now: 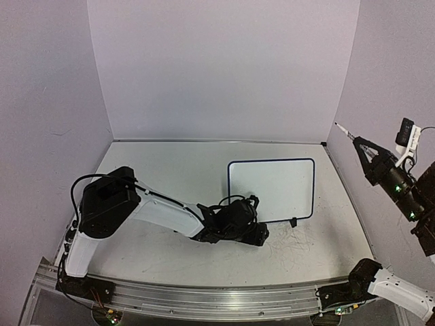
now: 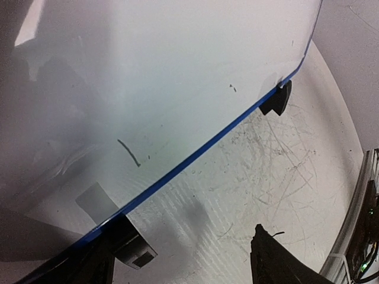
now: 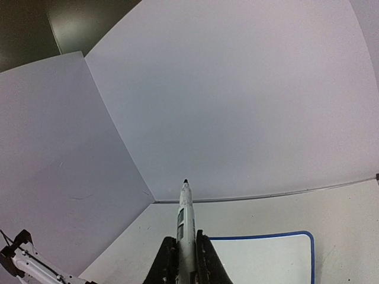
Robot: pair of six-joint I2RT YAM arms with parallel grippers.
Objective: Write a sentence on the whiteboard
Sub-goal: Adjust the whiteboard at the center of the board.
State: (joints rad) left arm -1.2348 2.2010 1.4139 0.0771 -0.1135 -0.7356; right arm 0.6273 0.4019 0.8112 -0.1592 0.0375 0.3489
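To write cleanly, the right gripper (image 3: 185, 251), clenched on a slim white marker pen (image 3: 185, 216) at far right, should lower it tip-first onto the blue-framed white rectangular whiteboard (image 1: 272, 190) right of centre, by the released left gripper (image 2: 180, 257).

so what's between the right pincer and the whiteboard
Nothing stands there: in the top view, only bare white tabletop shows between the small blue-framed white whiteboard and the raised right pincer, shut on a slim white marker.

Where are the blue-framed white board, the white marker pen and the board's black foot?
blue-framed white board (image 1: 272, 189): top external view, bare middle of its face
white marker pen (image 3: 186, 218): right wrist view, middle of its barrel
black foot (image 2: 277, 99): left wrist view, its middle
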